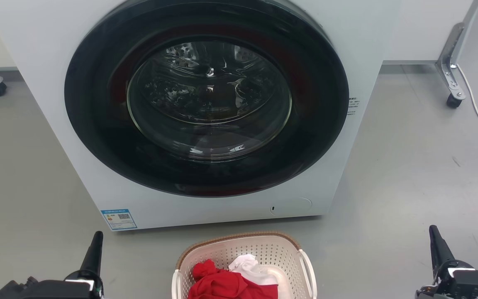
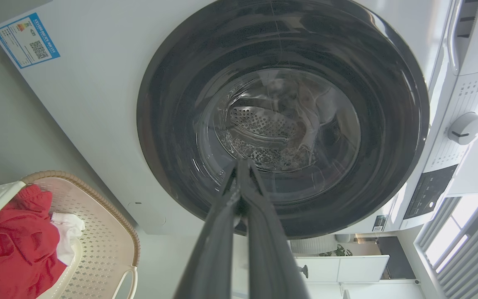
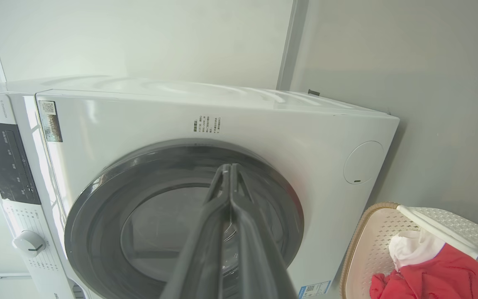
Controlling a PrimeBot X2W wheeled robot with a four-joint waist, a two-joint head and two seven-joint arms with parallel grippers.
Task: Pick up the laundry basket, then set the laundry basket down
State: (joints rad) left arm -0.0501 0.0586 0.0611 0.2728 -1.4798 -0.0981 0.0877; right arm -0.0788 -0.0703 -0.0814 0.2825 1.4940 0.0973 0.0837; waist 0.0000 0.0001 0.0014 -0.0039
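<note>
Laundry basket [image 1: 239,237]: sat on the floor [image 1: 409,166] near the washing machine [image 1: 206,112].
Left gripper [image 2: 242,167]: was closed tight, holding nothing.
Right gripper [image 3: 229,169]: was closed tight, holding nothing.

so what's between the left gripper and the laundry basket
Bare grey floor, seen in the head view: nothing stands between the left gripper and the laundry basket.

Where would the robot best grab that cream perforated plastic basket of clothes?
Likely the white side handles of the cream perforated basket, left gripper from its left, right gripper from its right: the loops stand clear of the walls.
</note>
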